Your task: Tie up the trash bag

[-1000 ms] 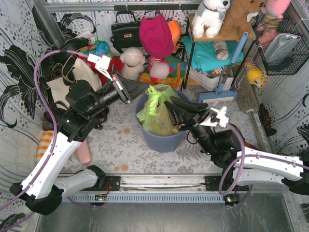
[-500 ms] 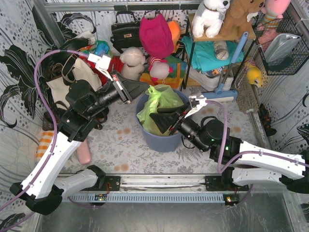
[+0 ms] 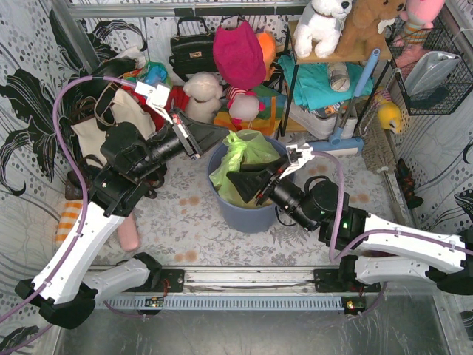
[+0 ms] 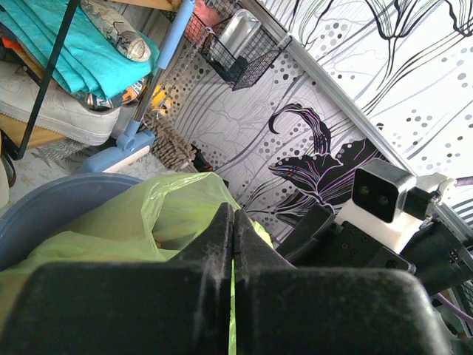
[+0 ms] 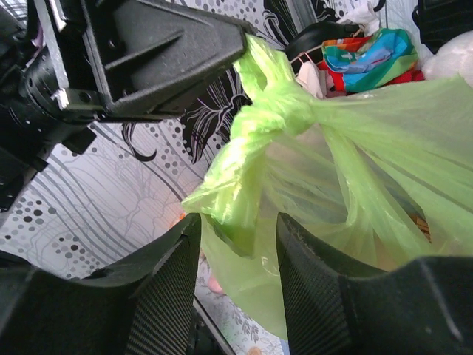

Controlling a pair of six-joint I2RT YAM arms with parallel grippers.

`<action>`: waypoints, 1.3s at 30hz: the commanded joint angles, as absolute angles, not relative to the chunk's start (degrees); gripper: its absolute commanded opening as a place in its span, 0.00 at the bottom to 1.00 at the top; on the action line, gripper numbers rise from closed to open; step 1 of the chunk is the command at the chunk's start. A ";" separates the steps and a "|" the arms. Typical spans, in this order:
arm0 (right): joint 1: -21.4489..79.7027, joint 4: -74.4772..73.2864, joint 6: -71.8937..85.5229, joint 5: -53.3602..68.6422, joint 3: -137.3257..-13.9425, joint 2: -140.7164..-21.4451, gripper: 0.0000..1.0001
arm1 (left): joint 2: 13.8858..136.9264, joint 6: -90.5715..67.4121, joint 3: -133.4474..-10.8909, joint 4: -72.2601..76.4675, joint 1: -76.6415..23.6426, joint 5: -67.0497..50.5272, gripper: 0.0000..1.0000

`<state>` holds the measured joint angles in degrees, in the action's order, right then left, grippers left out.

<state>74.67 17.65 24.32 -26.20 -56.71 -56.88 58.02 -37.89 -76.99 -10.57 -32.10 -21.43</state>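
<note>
L claw pinching trash bag strand above knot, jaws fully closed; bag sitting in bin. R claw partly open, fingers straddling knot's loose tail, gripping nothing.

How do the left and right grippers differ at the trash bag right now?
The left gripper is shut on the trash bag just above its knot; the right gripper is open, straddling the loose tail below the knot. The left points in from the bag's left in the top view, the right from its right. Both are black.
</note>
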 commanded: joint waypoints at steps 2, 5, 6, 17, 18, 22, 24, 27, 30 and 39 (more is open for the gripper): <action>74.97 20.88 22.23 -26.07 -59.88 -57.85 0.46 | 58.24 -38.14 -76.90 -7.00 -31.82 -21.91 0.00; 74.97 20.91 21.55 -26.39 -60.15 -58.10 0.32 | 58.51 -38.07 -76.90 -6.88 -31.82 -21.94 0.00; 74.97 20.70 21.48 -26.45 -60.13 -58.03 0.27 | 58.53 -38.04 -76.83 -6.86 -31.81 -21.89 0.00; 74.97 16.41 25.62 -28.10 -57.66 -54.13 0.07 | 59.79 -35.63 -76.97 -7.88 -31.73 -19.50 0.00; 74.97 15.63 26.05 -28.11 -57.66 -53.70 0.04 | 60.11 -35.49 -77.11 -7.84 -31.64 -19.50 0.00; 74.97 12.10 27.92 -27.27 -58.01 -52.63 0.00 | 61.31 -34.71 -77.88 -7.83 -31.57 -19.34 0.00; 74.97 9.08 28.95 -26.72 -59.26 -52.77 0.00 | 61.85 -34.29 -78.27 -7.89 -31.50 -19.36 0.00; 74.97 3.42 30.95 -26.00 -61.50 -53.14 0.00 | 62.47 -33.51 -78.76 -7.96 -31.34 -18.88 0.00; 74.97 -1.31 33.27 -25.11 -62.94 -52.98 0.00 | 62.94 -32.43 -79.28 -8.51 -31.05 -18.36 0.00; 74.97 -18.59 41.52 -23.50 -68.51 -53.30 0.00 | 64.90 -28.15 -81.93 -9.94 -30.14 -16.47 0.00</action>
